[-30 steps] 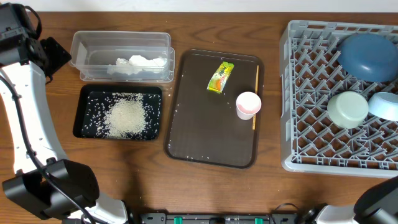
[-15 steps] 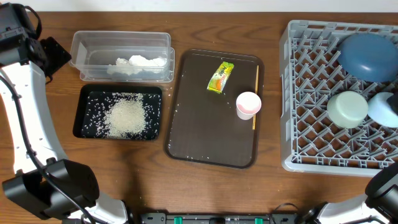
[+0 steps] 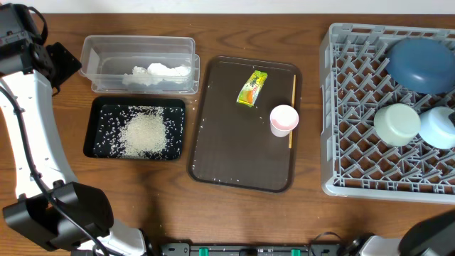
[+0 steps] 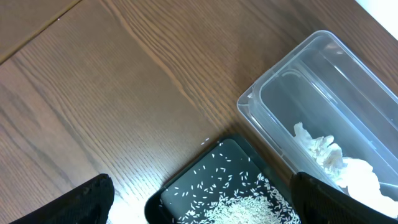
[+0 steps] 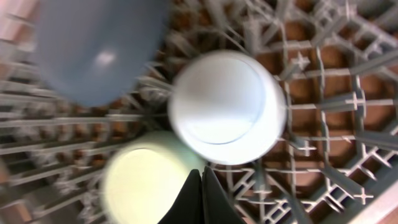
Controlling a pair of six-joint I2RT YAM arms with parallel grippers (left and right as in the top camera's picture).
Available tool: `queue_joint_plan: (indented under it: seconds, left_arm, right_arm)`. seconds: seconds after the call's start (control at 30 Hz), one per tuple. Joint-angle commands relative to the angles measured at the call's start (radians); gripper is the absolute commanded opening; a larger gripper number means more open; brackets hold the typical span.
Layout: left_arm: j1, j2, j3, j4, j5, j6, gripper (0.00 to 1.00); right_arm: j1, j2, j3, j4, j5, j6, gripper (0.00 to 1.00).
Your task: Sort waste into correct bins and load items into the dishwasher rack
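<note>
Right gripper [image 5: 202,198] closed, empty, above rack [image 3: 325,107]; light blue bowl [image 3: 437,126] at 3 o'clock of mint bowl [image 3: 398,124]. Left gripper [image 4: 208,204] wide apart above black tray [image 4: 214,157] corner.

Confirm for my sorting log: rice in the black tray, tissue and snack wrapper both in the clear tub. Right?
Not quite: the snack wrapper lies on the brown serving tray, not in the clear tub, as the overhead view shows. The rice is in the black tray and the tissue in the tub.
</note>
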Motion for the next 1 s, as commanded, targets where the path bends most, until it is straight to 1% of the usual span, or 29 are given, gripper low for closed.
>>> queue_joint_plan:
  seconds: [0.0, 0.2, 0.4, 0.73, 0.97]
  left_arm:
    - [0.003, -0.003, 0.003, -0.002, -0.012, -0.002, 0.93]
    - [0.003, -0.003, 0.003, -0.002, -0.012, -0.002, 0.93]
    - [0.003, -0.003, 0.003, -0.002, -0.012, -0.002, 0.93]
    - [0.003, -0.003, 0.003, -0.002, -0.012, -0.002, 0.92]
    - [0.003, -0.003, 0.003, -0.002, -0.012, -0.002, 0.93]
  right_arm:
    - [0.074, -0.076, 0.005, 0.010, -0.047, 0.016, 0.01]
    - [0.225, -0.074, 0.000, 0.002, 0.012, -0.008, 0.01]
    - [0.332, 0.021, -0.006, -0.017, 0.094, 0.007, 0.01]
    - [0.363, 0.203, -0.006, -0.050, 0.062, 0.013, 0.01]
    - [0.371, 0.234, -0.006, -0.059, 0.062, 0.014, 0.01]
